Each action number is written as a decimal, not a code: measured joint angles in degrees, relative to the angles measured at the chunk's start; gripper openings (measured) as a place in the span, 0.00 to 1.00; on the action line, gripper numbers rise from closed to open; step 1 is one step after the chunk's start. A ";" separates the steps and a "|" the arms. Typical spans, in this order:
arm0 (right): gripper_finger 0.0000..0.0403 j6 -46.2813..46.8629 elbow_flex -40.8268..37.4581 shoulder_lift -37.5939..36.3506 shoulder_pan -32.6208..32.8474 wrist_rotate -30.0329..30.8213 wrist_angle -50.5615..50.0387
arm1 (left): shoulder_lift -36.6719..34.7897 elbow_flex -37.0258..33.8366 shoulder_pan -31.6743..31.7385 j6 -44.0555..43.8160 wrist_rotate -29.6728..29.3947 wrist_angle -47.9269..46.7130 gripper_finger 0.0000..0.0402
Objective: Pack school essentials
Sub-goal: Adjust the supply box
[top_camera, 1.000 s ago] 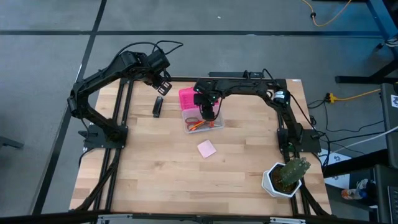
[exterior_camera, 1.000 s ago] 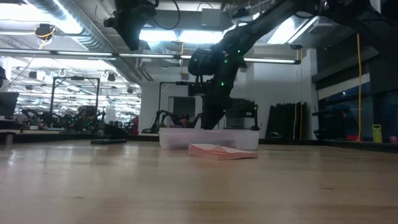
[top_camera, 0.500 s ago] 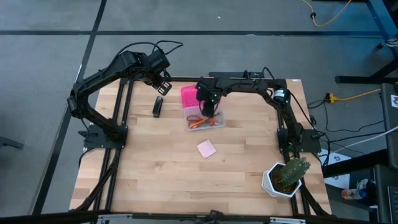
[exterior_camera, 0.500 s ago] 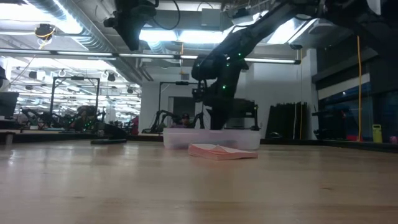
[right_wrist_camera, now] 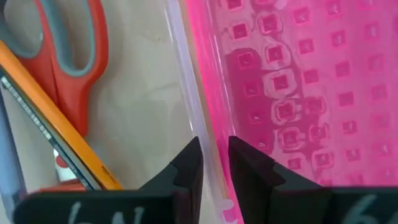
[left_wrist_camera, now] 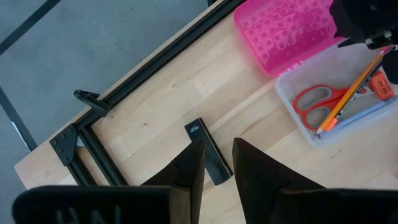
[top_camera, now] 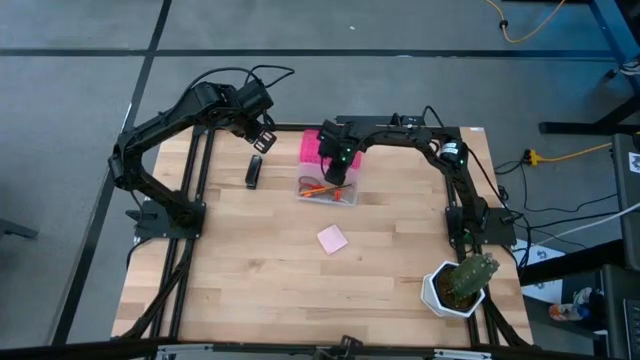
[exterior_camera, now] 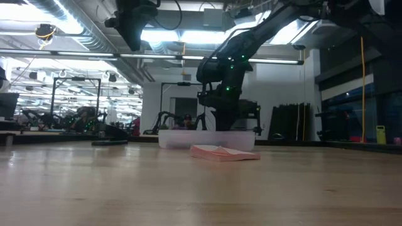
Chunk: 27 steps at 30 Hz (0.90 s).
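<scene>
Right gripper [top_camera: 338, 172] down at the clear box [top_camera: 327, 189] near the middle of the table's far edge, fingers [right_wrist_camera: 189, 163] nearly closed with only a thin slot between them, straddling the seam where the box wall meets the pink lid [right_wrist_camera: 298, 93]; whether clamped on that edge or just beside it, cannot tell. Inside the box: red scissors [left_wrist_camera: 320, 102], orange pencil [left_wrist_camera: 351, 93], a pale pen [left_wrist_camera: 360, 111] and a small orange-red piece [left_wrist_camera: 380, 84], all lying flat. Lid [top_camera: 312, 146] open, lying toward the far edge (studded with small square bumps).

Left gripper [top_camera: 262, 137] raised above the far-left corner of the table [top_camera: 250, 260], fingers [left_wrist_camera: 193, 165] slightly apart, holding nothing. Black oblong item [top_camera: 253, 172] flat on the wood just beneath it, left of the box; a small white mark at one end, too small to read.

Pink notepad [top_camera: 332, 238] alone near the table's centre, well apart from the box. Cactus [top_camera: 462, 282] in a white pot at the near-right corner.
</scene>
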 joint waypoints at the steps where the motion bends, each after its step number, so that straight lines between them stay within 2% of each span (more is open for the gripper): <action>1: 0.19 -1.13 0.00 0.00 -0.01 0.00 -0.02 | 0.00 0.00 0.02 0.00 0.00 0.00 0.19; 27: 0.19 -27.18 -0.02 0.00 0.00 -0.13 -0.03 | 0.00 0.00 0.01 -0.02 0.00 -0.02 0.19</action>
